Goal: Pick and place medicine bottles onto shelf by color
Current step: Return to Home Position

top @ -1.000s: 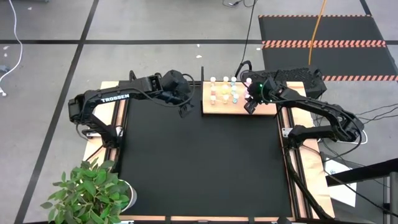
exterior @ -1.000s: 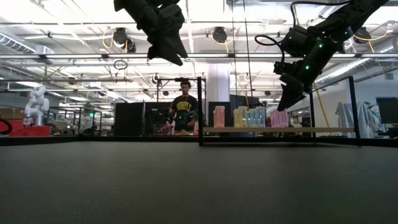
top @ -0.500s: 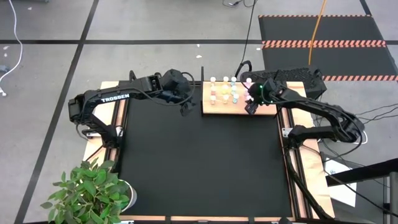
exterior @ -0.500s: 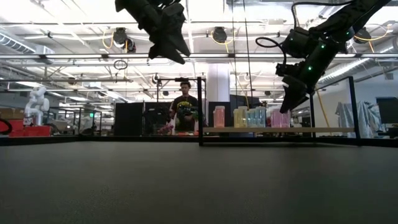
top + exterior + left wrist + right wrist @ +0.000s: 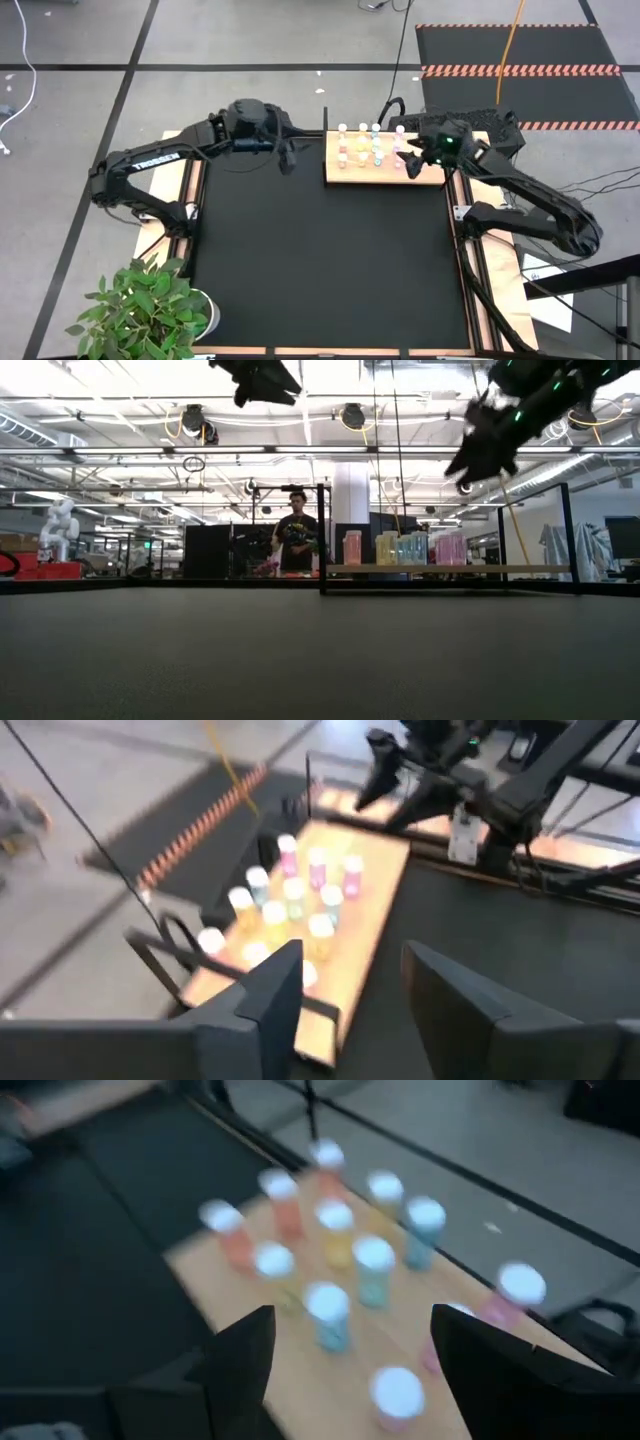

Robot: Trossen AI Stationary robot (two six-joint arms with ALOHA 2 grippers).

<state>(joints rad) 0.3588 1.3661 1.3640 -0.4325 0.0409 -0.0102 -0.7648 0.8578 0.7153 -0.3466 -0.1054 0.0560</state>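
The medicine bottles [image 5: 368, 145], white-capped with orange, yellow, teal, blue and pink bodies, stand upright in rows on the shelf [image 5: 345, 175], a light wooden board at the black mat's far edge. They also show in the low view [image 5: 400, 548] and in both wrist views [image 5: 290, 895] [image 5: 340, 1270]. My left gripper [image 5: 288, 160] [image 5: 350, 990] hangs open in the air left of the shelf, with nothing between its fingers. My right gripper [image 5: 410, 165] [image 5: 350, 1340] hangs open over the shelf's right part, above the bottles and clear of them.
The black mat [image 5: 320, 260] stretches from the shelf toward the near edge. A thin black post [image 5: 322, 535] stands at the shelf's left end. A potted plant [image 5: 150, 310] sits at the near left corner. A person [image 5: 297, 540] stands in the room beyond the table.
Both grippers have risen and tipped up nearer to level. My right gripper has opened and lifted away from the bottles at the shelf's right part. My left gripper has climbed beside the shelf's left end. The bottles have stayed upright where they were.
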